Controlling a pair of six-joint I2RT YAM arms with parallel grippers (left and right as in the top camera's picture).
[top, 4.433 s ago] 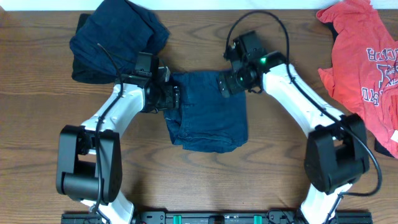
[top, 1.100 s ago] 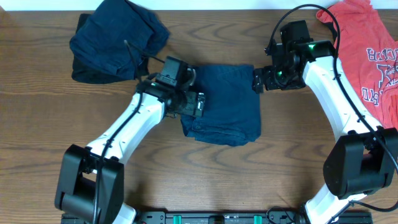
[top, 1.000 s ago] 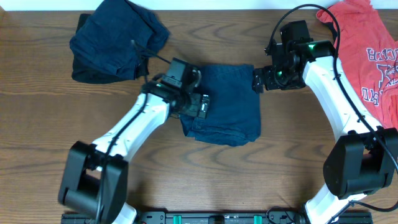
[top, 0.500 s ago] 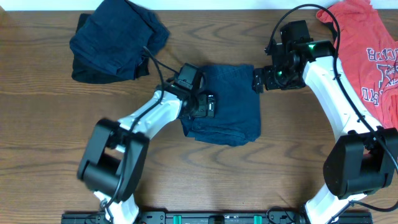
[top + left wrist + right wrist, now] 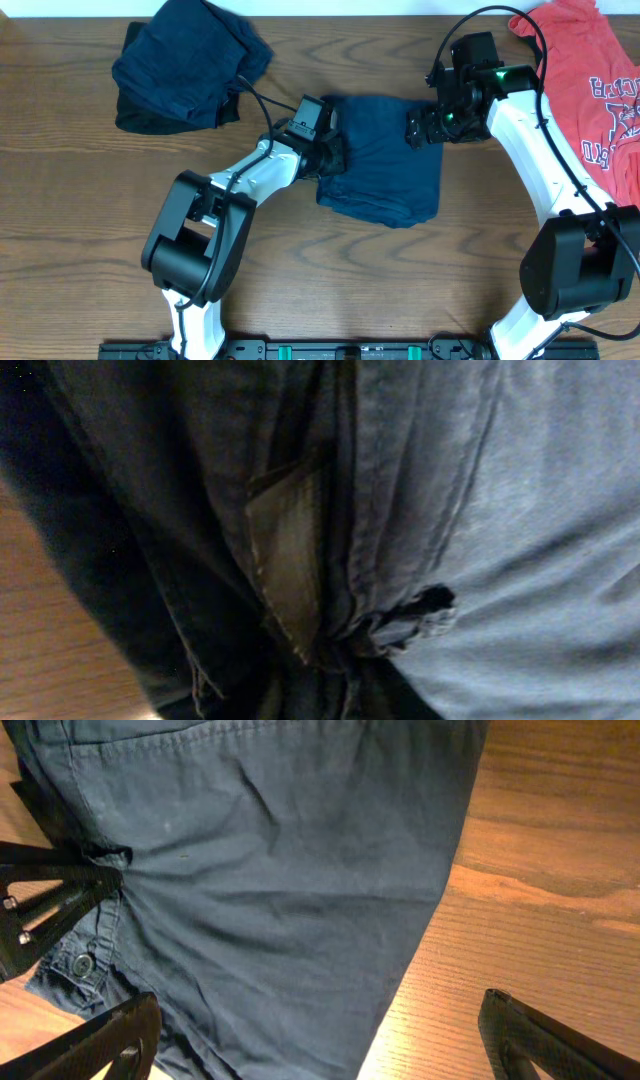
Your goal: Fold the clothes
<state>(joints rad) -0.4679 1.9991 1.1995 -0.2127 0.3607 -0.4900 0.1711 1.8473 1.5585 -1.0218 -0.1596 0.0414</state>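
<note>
I note the left end effector point(image 5: 330, 158) clenched on the folded dark navy cloth shorts point(image 5: 388, 172) in the middle of the brown wooden tabletop point(image 5: 80, 200). The right end effector point(image 5: 417, 130) hangs released at their corner. The red-orange printed T-shirt point(image 5: 585, 90) lies unfolded, so folding is only partly complete.

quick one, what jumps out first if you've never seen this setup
A folded pair of navy shorts lies in the middle, the left hand pinching its bunched left edge and the right hand open over its upper right corner. A red-orange T-shirt with printed lettering sprawls at the far right; a heap of dark navy garments sits top left.
</note>
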